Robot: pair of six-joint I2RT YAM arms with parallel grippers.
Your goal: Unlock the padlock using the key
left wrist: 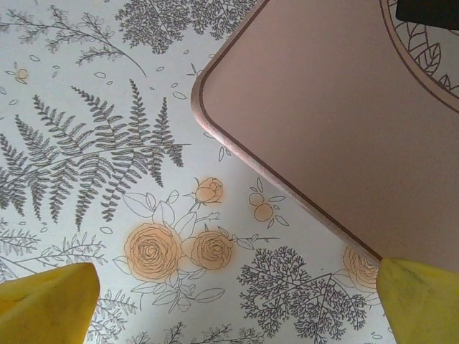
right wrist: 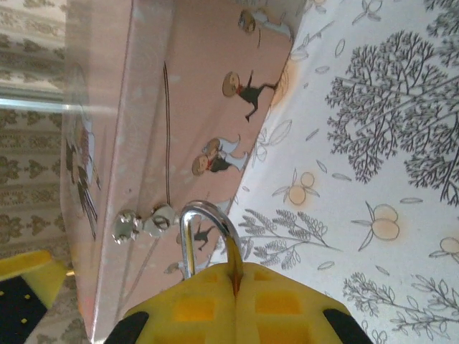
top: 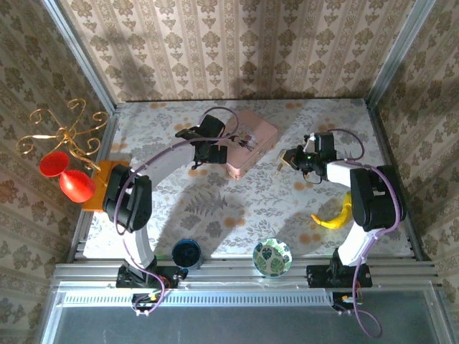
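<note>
The left gripper [left wrist: 229,309] hangs over the floral table [left wrist: 107,143] at the pink box's [left wrist: 337,122] near-left corner, jaws spread wide. Right of the box, the right gripper [right wrist: 234,304] has its jaws pressed together, apparently pinching the padlock [right wrist: 186,244], whose silver shackle juts toward the box's side.

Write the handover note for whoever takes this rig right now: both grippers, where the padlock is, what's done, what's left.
Left gripper: open, holding nothing, hovering over a corner of the pink box.
Right gripper: shut on the padlock, close beside the box's side wall. Its silver shackle sticks out past the pads; one leg of it is pinched between them.
Done: padlock gripped.
Left: the open gripper has no key yet, and I cannot tell where the key lies. Fetch it, insert it, turn it, free the shackle.
</note>
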